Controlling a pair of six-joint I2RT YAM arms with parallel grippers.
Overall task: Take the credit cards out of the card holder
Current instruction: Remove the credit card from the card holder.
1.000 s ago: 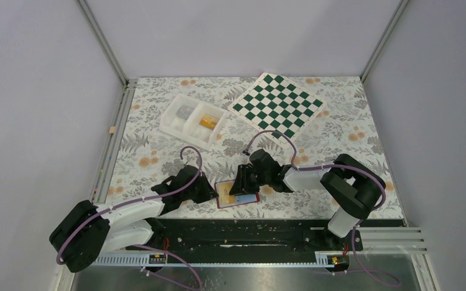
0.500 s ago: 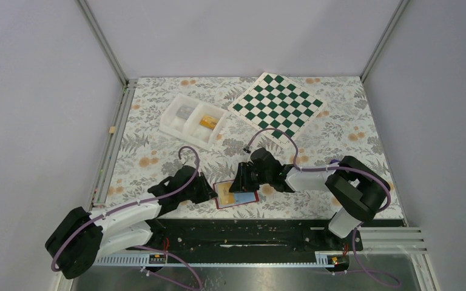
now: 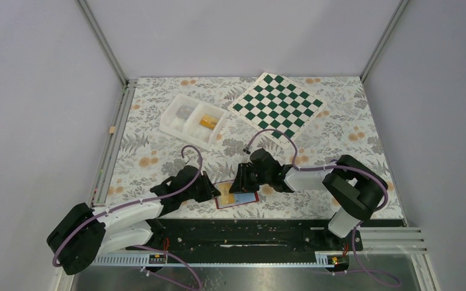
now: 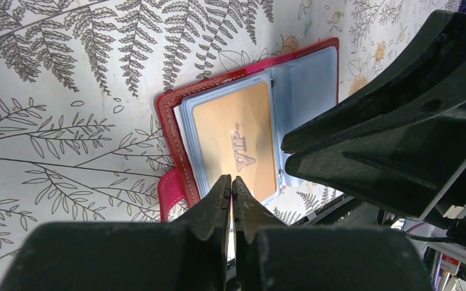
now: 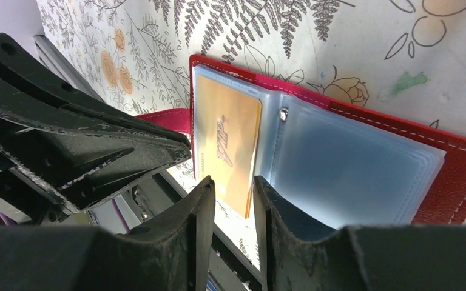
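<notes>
The red card holder lies open at the table's near edge, pale blue sleeves up. An orange-yellow credit card marked VIP sits in its left sleeve; it also shows in the right wrist view. The red tab sticks out to the left. My left gripper is shut, its tips at the card's near edge; whether they nip anything is hidden. My right gripper is slightly open, straddling the card's corner by the holder's spine, one finger on the blue sleeves. Other cards are hidden.
A white two-compartment tray with small items stands at the back left. A green-and-white chessboard lies at the back right. The black base rail runs just in front of the holder. Frame posts flank the table.
My left gripper is still at the holder's left side and covers about as much of the card as before. The right gripper and the holder have barely moved.
</notes>
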